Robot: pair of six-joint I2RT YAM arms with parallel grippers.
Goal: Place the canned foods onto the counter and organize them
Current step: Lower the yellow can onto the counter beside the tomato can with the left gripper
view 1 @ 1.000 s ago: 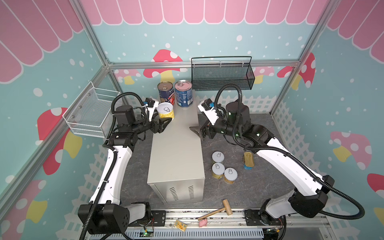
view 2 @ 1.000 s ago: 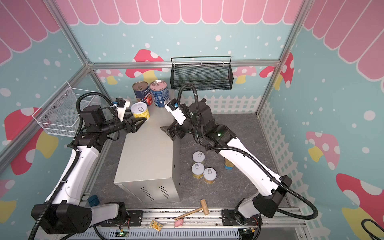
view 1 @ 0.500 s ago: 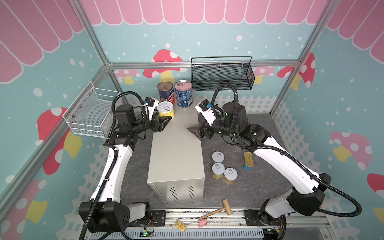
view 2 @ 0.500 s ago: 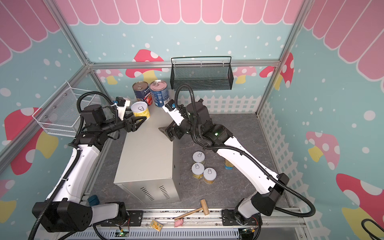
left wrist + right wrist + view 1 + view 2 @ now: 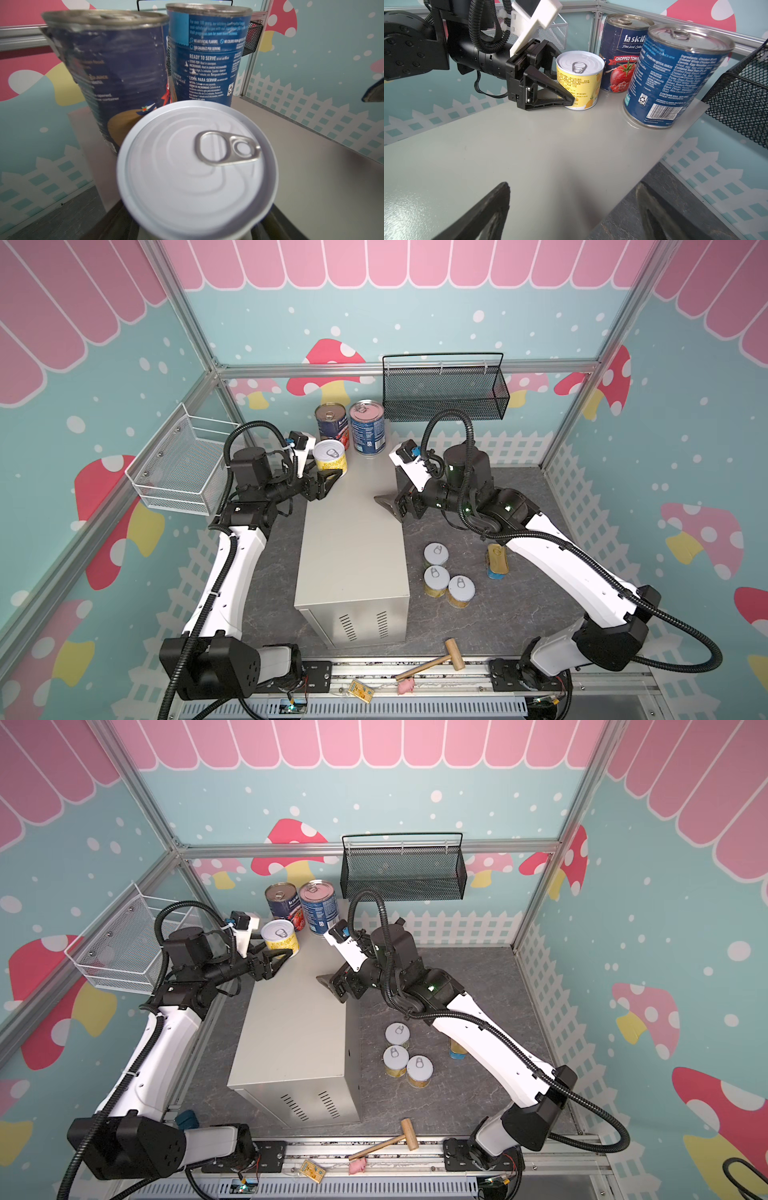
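Top views show the left pincer [image 5: 326, 469] clenched on a yellow can [image 5: 330, 456], whose base rests on the worktop [image 5: 353, 539] near its far left corner. Just beyond, at the far end, a tomato can [image 5: 330, 423] and a blue can [image 5: 367, 427] stand upright side by side. The right pincer [image 5: 390, 508] hovers released and empty over the worktop's right edge. Further right, on the floor [image 5: 519, 614], three short cans [image 5: 436, 576] cluster upright, and a gold tin [image 5: 497, 560] lies near them beside the right arm.
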